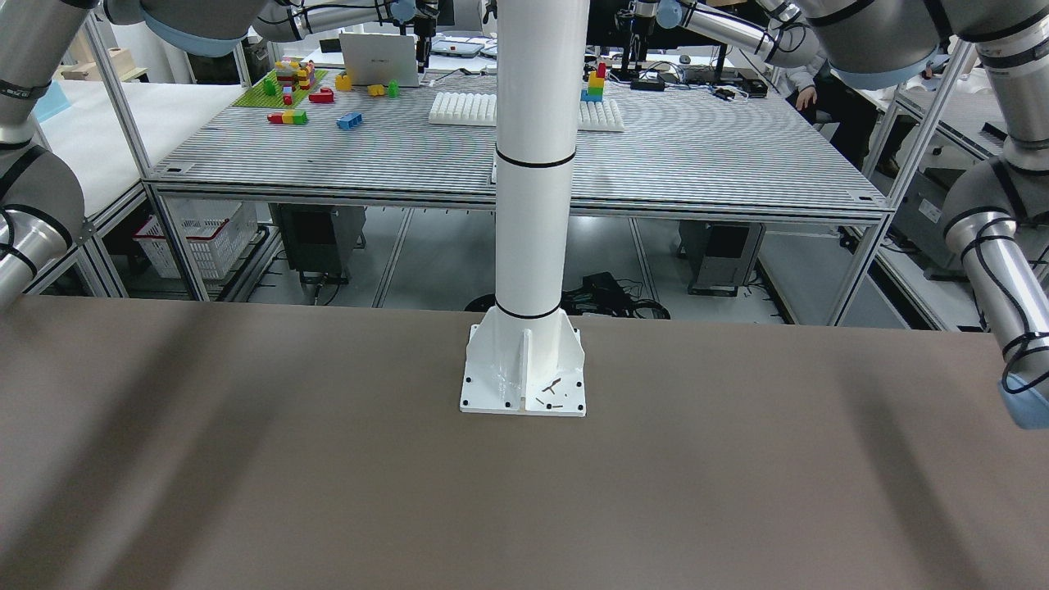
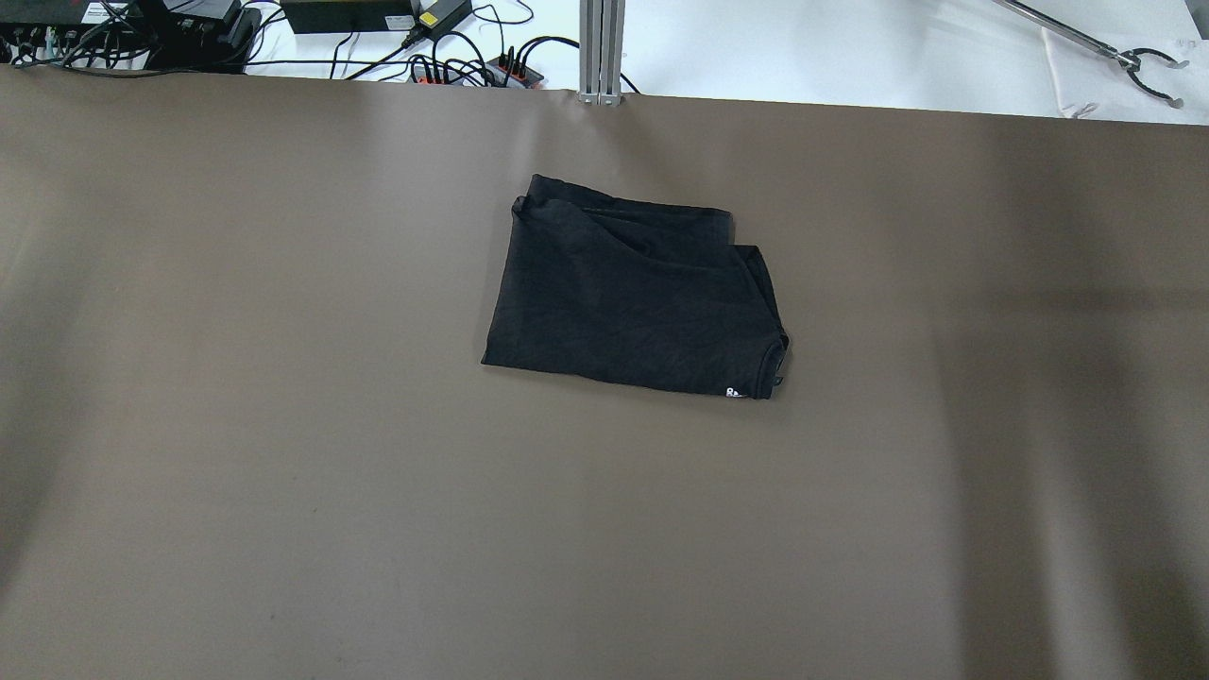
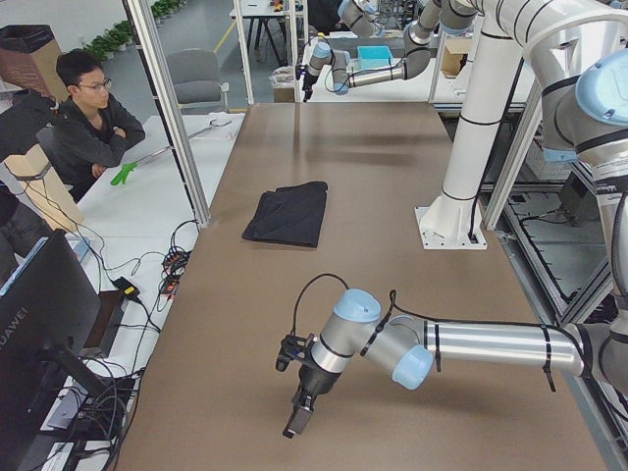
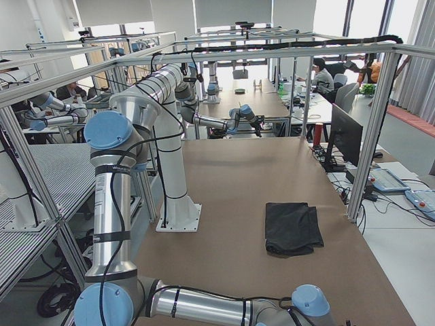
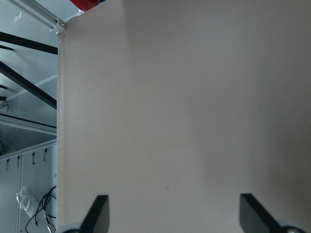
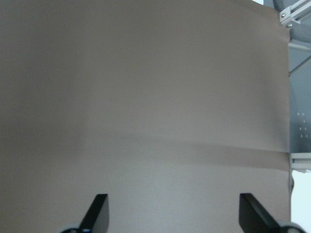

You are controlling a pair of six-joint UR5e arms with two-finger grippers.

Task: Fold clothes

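Note:
The black garment (image 2: 633,302) lies folded in a rough rectangle in the middle of the brown table, with a small white label at one corner. It also shows in the exterior left view (image 3: 289,211) and the exterior right view (image 4: 292,227). My left gripper (image 5: 175,213) is open and empty over bare table near the table's left end, far from the garment; it shows well above the table in the exterior left view (image 3: 297,422). My right gripper (image 6: 172,213) is open and empty over bare table near the right end.
The white pole's base plate (image 1: 524,381) stands bolted on the table's robot side. Cables and power strips (image 2: 453,66) lie beyond the far edge. A seated person (image 3: 88,118) is beside the table. A metal frame post (image 2: 602,52) stands at the far edge.

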